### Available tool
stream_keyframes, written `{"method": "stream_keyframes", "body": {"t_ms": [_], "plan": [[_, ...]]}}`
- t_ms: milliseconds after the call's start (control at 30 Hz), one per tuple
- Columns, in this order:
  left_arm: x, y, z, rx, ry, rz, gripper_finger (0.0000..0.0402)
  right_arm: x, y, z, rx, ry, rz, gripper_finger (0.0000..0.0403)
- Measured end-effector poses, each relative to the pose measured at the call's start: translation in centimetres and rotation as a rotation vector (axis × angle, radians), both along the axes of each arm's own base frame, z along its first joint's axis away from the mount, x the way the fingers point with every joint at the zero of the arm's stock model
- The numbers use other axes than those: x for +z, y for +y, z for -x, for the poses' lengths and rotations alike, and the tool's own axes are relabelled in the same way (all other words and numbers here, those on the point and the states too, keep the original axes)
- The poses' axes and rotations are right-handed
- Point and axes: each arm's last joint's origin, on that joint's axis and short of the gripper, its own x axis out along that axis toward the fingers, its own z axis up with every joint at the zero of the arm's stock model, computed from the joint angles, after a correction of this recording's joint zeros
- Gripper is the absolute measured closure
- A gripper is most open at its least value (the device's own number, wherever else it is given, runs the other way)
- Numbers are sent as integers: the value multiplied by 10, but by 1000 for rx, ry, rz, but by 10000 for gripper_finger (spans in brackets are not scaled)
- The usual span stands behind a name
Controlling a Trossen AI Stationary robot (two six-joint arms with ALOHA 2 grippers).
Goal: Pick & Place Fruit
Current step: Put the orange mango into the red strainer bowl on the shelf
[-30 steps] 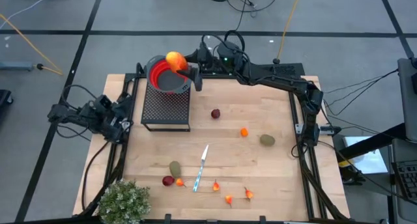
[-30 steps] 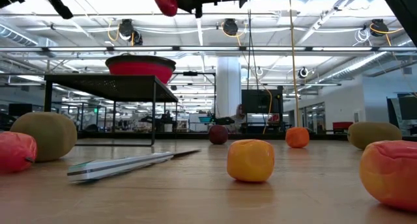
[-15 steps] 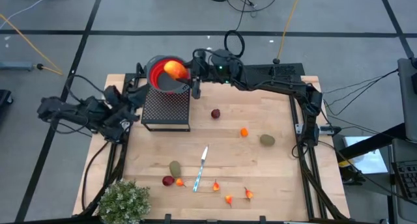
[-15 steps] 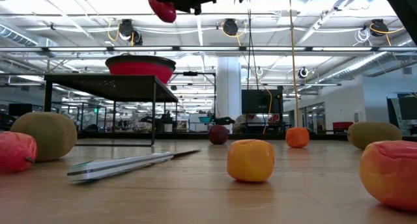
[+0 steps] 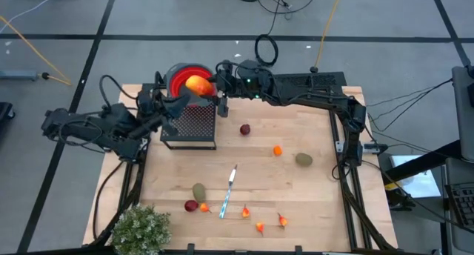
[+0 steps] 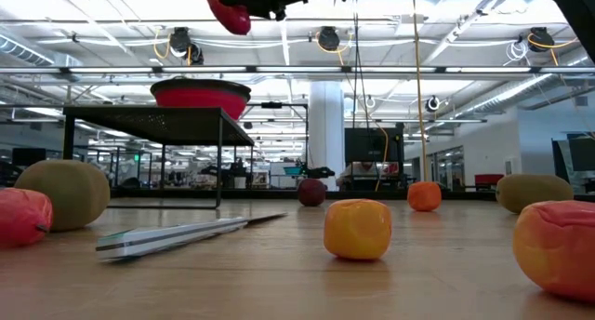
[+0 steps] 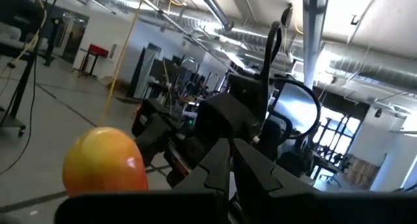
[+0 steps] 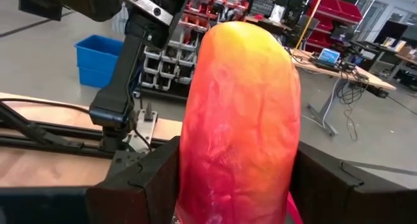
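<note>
Nearest the table's [image 5: 296, 203] front edge, small fruits [image 5: 270, 224] lie loose beside a knife [image 5: 229, 190]. Farther back, the right claw [image 5: 209, 85] grips 1 elongated orange-red fruit [image 5: 196, 84] over the red bowl [image 5: 178, 78] for release; the left claw [image 5: 167, 107], pinched empty, moves in toward the fruit.

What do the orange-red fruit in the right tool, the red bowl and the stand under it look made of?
Orange-red fruit: likely soft plastic or foam, matte, with a faintly wrinkled skin. The right tool grips it. Red bowl: probably smooth plastic or silicone, with a dark grey rim. Stand: looks like black perforated metal, with a fine grid and thin legs.
</note>
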Motion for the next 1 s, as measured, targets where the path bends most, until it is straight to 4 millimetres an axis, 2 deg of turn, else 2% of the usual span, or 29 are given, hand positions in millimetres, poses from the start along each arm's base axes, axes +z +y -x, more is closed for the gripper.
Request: {"method": "stream_keyframes", "body": {"t_ms": [333,467,600,833,1000], "plan": [[-7,7,-2,-6,17,94,381,0,1,0,4,3,18,174],[-6,9,-2,-27,13,83,358,0,1,0,6,3,27,175],[-6,12,-3,-1,32,56,298,0,1,0,6,4,29,171],[-8,17,-3,58,79,3,160,0,1,0,6,4,29,173],[-7,21,0,89,98,-33,97,0,1,0,-7,11,45,171]]}}
